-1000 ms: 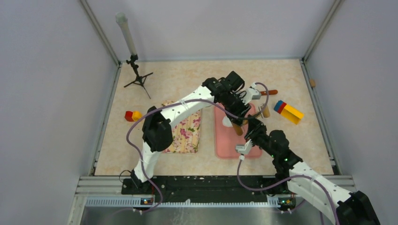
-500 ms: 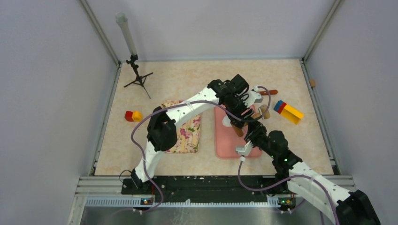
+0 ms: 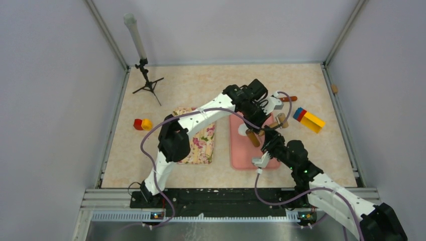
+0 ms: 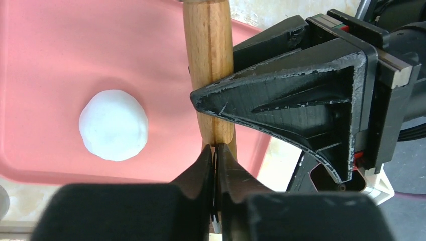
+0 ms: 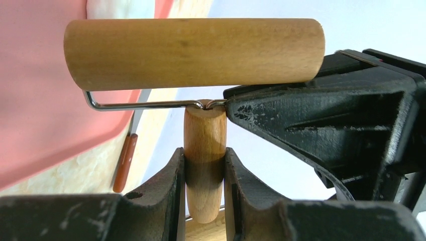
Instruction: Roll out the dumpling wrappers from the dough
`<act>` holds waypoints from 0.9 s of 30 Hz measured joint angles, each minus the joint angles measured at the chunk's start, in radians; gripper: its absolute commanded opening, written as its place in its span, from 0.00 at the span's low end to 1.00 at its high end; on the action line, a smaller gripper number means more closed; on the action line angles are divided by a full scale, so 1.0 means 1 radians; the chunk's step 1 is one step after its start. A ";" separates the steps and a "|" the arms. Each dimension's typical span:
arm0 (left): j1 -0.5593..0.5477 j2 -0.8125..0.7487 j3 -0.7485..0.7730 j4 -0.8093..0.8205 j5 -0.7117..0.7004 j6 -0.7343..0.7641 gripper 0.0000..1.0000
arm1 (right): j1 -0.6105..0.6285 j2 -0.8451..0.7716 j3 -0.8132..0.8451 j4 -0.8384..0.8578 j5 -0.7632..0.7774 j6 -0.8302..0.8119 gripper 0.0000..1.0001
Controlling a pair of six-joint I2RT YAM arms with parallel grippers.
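My right gripper (image 5: 205, 155) squeezes the roller (image 5: 193, 52) by its wooden handle. My left gripper (image 4: 215, 156) is pressed tight, and I think it pinches the roller's thin wire (image 5: 140, 105). The dough (image 4: 114, 131) sits on the pink board (image 4: 45, 55), at 9 o'clock from the handle. It looks soft, light and maybe sticky. I should not grab it, just roll gently over its middle.

My two arms (image 3: 193, 119), white shells with black joints, purple cables (image 3: 142, 150) looping alongside, my left gripper (image 4: 215, 155) and right gripper (image 5: 205, 165) matte black, edges scuffed pale
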 measured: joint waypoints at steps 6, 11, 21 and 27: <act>0.005 0.000 0.000 -0.003 0.007 0.001 0.00 | 0.000 0.000 -0.001 -0.002 -0.002 0.011 0.00; 0.005 -0.002 -0.001 -0.005 -0.002 0.002 0.00 | 0.002 0.010 -0.001 0.013 -0.006 0.038 0.59; 0.117 -0.108 -0.148 -0.009 -0.008 0.051 0.00 | 0.006 0.045 0.251 -0.126 -0.007 0.484 0.97; 0.256 -0.240 -0.187 0.009 0.063 0.088 0.00 | 0.000 0.093 0.723 -0.474 -0.193 0.885 0.99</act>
